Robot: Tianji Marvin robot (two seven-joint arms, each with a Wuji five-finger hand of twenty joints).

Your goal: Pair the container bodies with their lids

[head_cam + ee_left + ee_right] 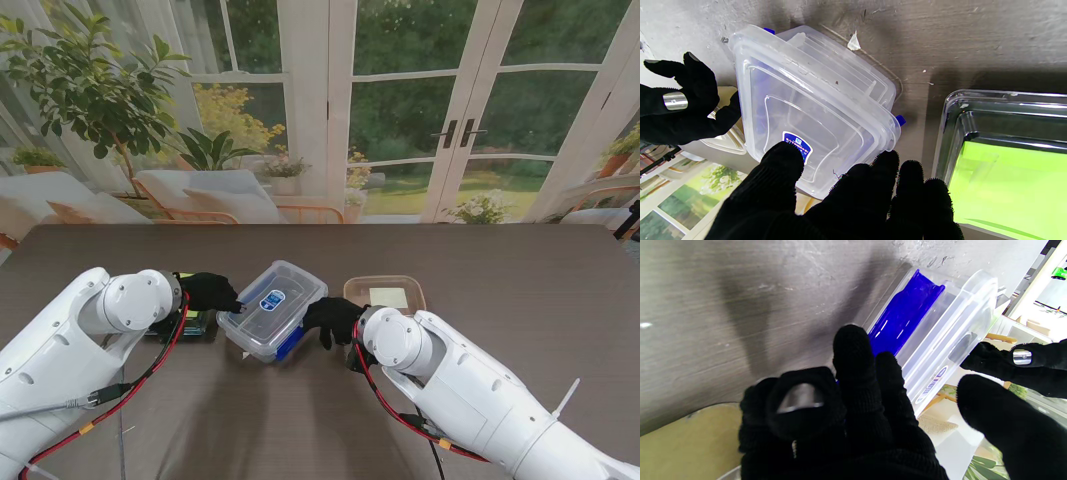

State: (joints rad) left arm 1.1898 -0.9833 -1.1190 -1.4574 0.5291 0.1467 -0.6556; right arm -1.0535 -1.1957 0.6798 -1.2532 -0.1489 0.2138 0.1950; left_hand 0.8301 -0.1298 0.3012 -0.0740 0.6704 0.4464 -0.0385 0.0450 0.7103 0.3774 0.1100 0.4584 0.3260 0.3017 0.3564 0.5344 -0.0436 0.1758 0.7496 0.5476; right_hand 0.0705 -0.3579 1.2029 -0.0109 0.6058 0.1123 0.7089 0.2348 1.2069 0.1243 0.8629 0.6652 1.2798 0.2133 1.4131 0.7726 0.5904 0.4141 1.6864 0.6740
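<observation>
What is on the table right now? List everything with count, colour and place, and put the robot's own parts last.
Clear container with lid: 1, translucent with blue side latches and a blue label on the lid, table centre, between the two hands, sitting tilted.
Shallow tray: 1, clear with tan rim and pale yellow inside, just right of the clear container, partly behind the right hand.
Green container: 1, clear walls with bright green inside, left of the clear container, mostly hidden under the left hand in the stand view.
Table: 1, dark brown wood grain.
Left hand: 1, black glove, fingertips at the clear container's left end.
Right hand: 1, black glove, at the container's right end by the blue latch.
</observation>
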